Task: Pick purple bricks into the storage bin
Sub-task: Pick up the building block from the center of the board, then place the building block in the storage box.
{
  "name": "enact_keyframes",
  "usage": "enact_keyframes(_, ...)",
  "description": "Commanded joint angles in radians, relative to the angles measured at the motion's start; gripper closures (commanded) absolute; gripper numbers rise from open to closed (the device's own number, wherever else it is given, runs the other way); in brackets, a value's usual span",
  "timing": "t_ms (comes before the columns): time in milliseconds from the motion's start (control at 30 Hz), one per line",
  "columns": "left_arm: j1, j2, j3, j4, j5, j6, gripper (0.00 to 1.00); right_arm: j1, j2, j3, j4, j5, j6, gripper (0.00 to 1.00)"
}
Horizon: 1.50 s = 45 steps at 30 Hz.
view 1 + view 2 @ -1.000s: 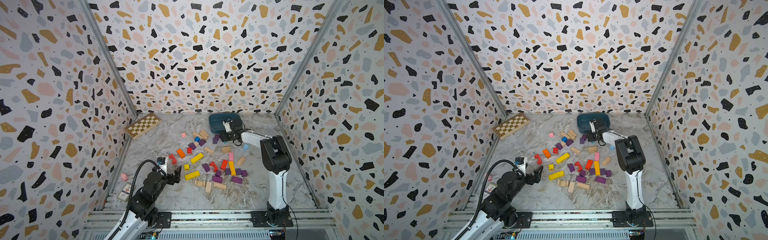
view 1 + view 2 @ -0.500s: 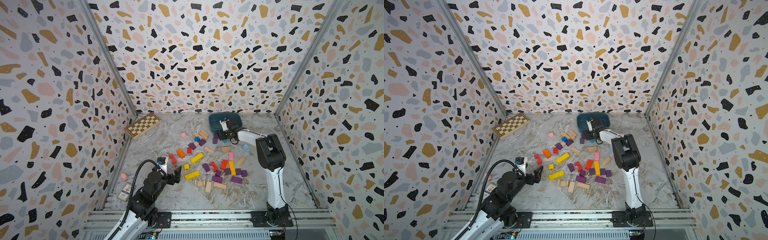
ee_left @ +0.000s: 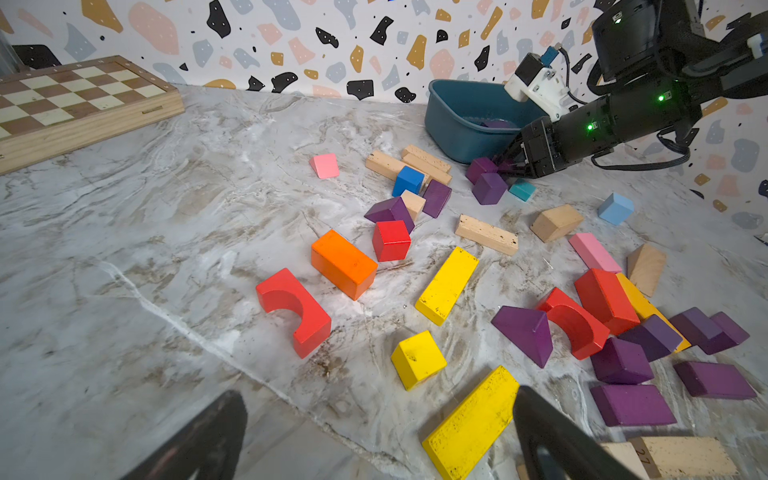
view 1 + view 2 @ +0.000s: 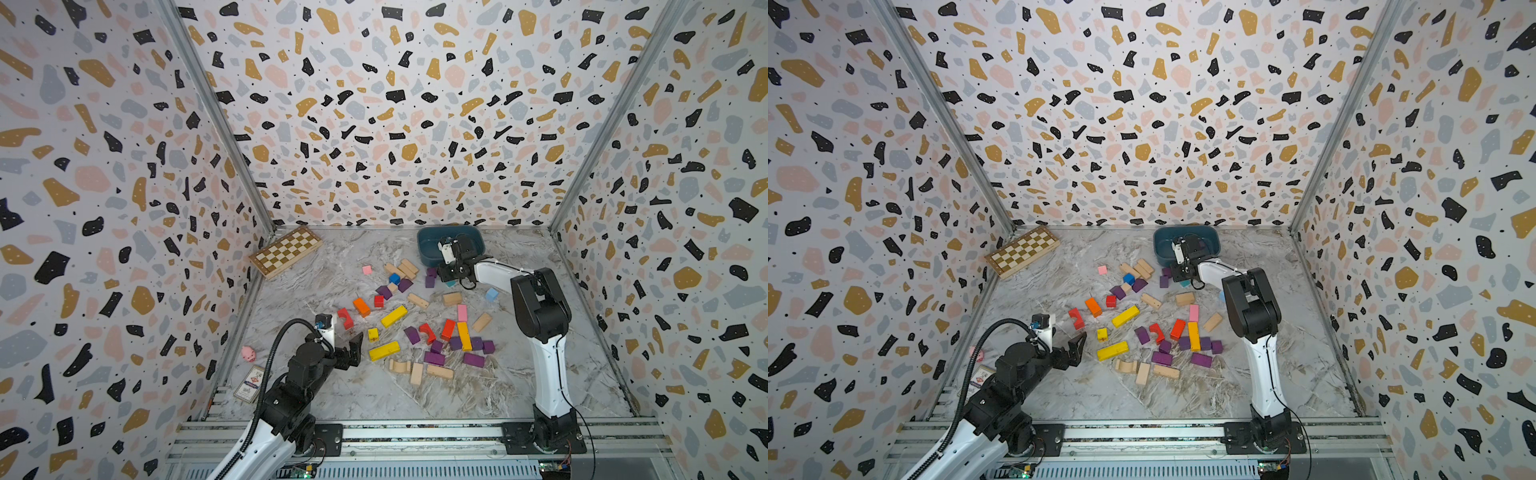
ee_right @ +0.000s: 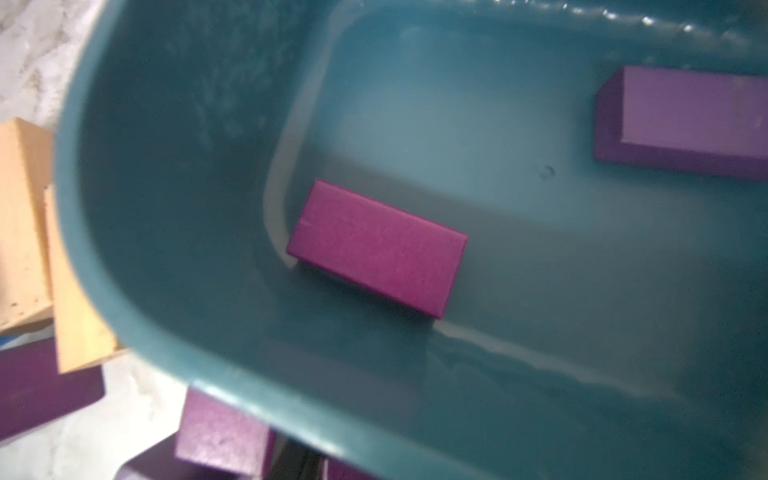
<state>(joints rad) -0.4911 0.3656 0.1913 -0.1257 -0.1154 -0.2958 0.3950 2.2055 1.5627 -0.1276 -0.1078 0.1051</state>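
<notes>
The storage bin (image 4: 428, 245) (image 4: 1163, 246) (image 3: 453, 129) is a teal tub at the back. In the right wrist view, two purple bricks (image 5: 378, 245) (image 5: 685, 116) lie in the bin (image 5: 166, 208). My right gripper (image 4: 441, 275) (image 4: 1177, 274) (image 3: 509, 164) is low, just in front of the bin's near wall, shut on a purple brick (image 3: 503, 167) that its fingers mostly hide. Two more purple bricks (image 3: 480, 168) (image 3: 490, 189) touch it there. Several purple bricks (image 4: 434, 357) (image 4: 1200, 359) lie at the front right. My left gripper (image 4: 348, 353) (image 3: 378, 403) hovers open and empty at the front left.
A wooden chessboard (image 4: 286, 251) leans in the back left corner. Yellow (image 4: 384, 351), red (image 4: 345, 318), orange, pink, blue and plain wooden blocks are scattered mid-table. A pink toy pig (image 4: 248, 353) and a card pack (image 4: 251, 382) lie by the left wall.
My right gripper moved a little to the left, low by the purple bricks in front of the bin. The left arm stayed still.
</notes>
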Motion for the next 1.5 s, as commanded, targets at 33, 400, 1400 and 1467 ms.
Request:
enact_keyframes(33,-0.001,-0.001,-0.004,0.058,-0.011,0.01,0.01,0.013,-0.127,-0.03,-0.029,0.005,-0.023,0.71)
enact_keyframes(400,-0.001,0.01,-0.003,0.064,-0.007,0.013,0.01,0.016,-0.247,-0.03,-0.054,-0.003,-0.044,0.78)
enact_keyframes(1400,-0.001,0.005,-0.005,0.069,-0.01,0.015,0.01,-0.019,0.409,0.863,-0.273,-0.019,0.042,0.82)
enact_keyframes(1467,-0.002,0.007,-0.005,0.07,-0.01,0.015,0.01,-0.018,0.407,0.862,-0.274,-0.024,0.042,0.79)
